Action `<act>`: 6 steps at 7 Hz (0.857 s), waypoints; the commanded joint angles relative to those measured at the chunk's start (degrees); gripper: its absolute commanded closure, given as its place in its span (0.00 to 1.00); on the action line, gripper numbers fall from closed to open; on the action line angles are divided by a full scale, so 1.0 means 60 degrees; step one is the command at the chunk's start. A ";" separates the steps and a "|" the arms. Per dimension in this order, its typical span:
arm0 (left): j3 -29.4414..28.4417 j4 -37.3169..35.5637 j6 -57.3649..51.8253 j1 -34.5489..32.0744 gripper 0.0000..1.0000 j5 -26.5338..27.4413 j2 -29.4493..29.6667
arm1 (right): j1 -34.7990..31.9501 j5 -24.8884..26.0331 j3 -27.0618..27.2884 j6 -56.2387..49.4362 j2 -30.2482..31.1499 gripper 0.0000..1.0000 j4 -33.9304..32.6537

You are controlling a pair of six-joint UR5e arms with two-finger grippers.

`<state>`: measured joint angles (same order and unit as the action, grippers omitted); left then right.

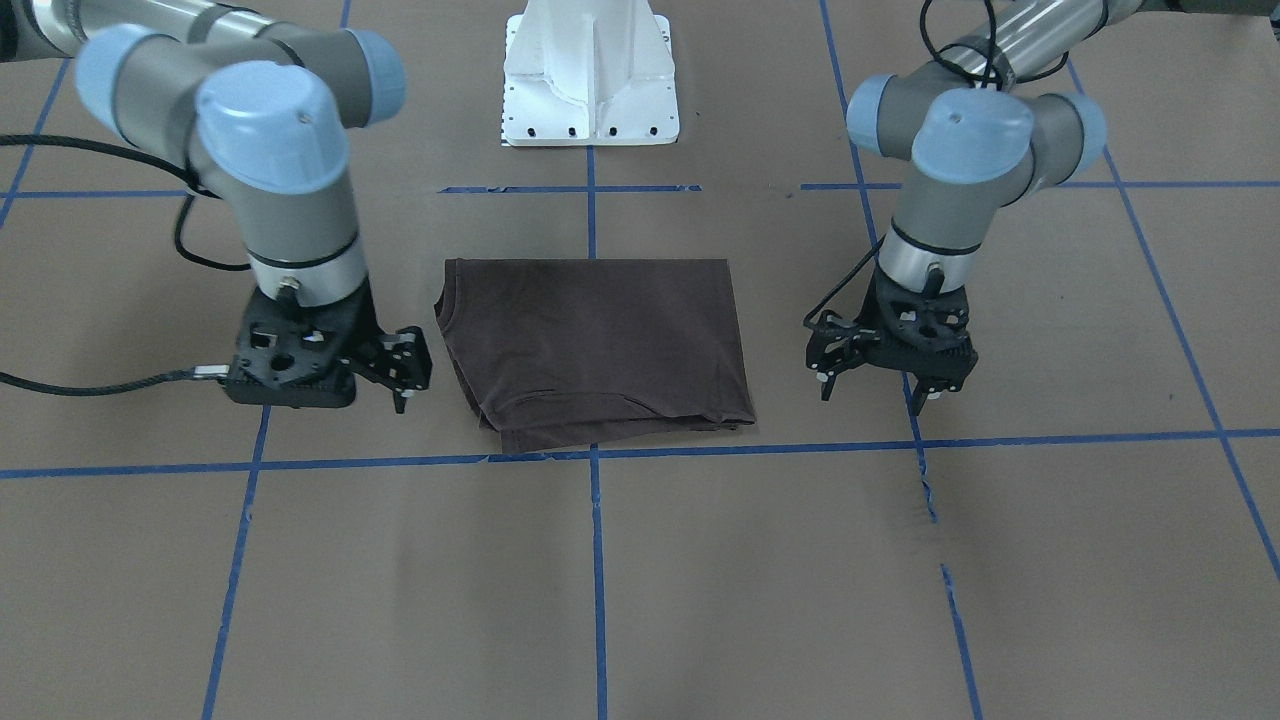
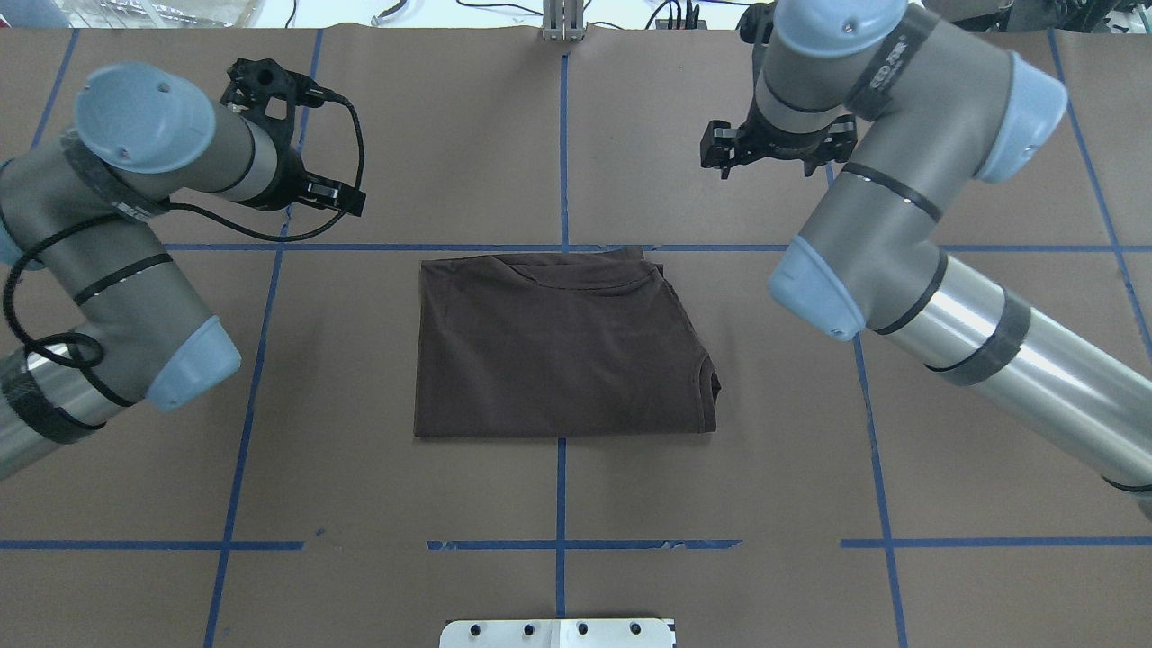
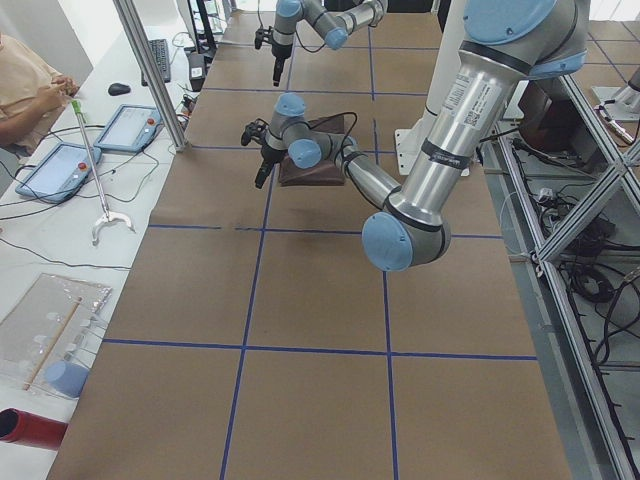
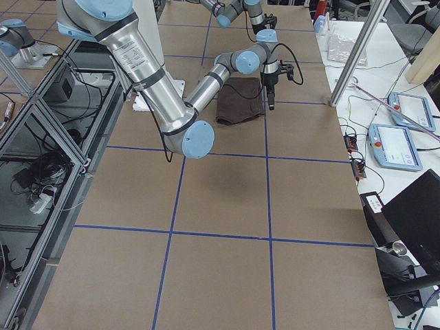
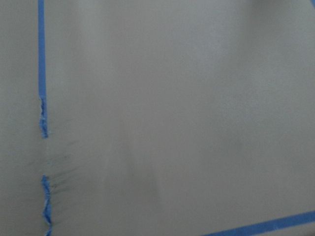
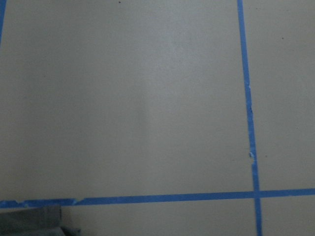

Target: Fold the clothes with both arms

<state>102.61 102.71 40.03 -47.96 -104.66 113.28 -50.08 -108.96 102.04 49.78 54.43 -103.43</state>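
A: Right tool [image 1: 405, 385] and left tool [image 1: 880, 378] are both empty. They hang well above the tabletop [image 1: 600, 600], one on either side of the T-shirt [image 1: 600, 340], and neither touches it. Spread or clenched: both are spread wide.

B: Shirt position?

A: Flat, folded to a rectangle, between the tools, lying across a blue tape line [image 1: 592, 215]. Collar [image 1: 447, 310] is on the robot's right. Looks close to done, maybe one fold left.

B: Risks?

A: The far edge [image 1: 610, 428], away from the robot, is stacked unevenly with the layers stepped. A pinch there would likely catch only the top layer, and the stack would splay on the lift. An uneven lift between the two arms would skew the rectangle. A low approach could snag the paper cover: torn tape [image 5: 44, 128] and creased paper sit near the left tool.

B: Blind spots?

A: Both wrist views show only paper and tape, no fingers. There is a dark sliver [image 6: 29, 227] in the corner of the right wrist view, possibly shirt, not certain. Labels and chest lettering are not visible. Side views are too small to read the tools.
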 commanded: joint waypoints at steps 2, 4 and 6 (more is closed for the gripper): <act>0.2452 -0.0917 -0.5362 -0.3168 0.00 -0.2060 -0.3270 | -0.3285 -0.2298 0.1948 -0.6060 0.3661 0.00 -0.0575; 0.2220 -0.0932 -0.7618 -0.5327 0.00 -0.3017 -0.4606 | -0.5427 -0.3238 0.1323 -0.8931 0.5714 0.00 -0.0531; 0.0940 -0.0846 -0.7711 -0.6281 0.00 -0.4273 -0.5752 | -0.6326 -0.3271 0.0999 -0.9190 0.7244 0.00 -0.0429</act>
<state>113.00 97.07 -4.91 -81.16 -125.61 82.08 -84.28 -128.05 109.49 -3.55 93.29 -106.48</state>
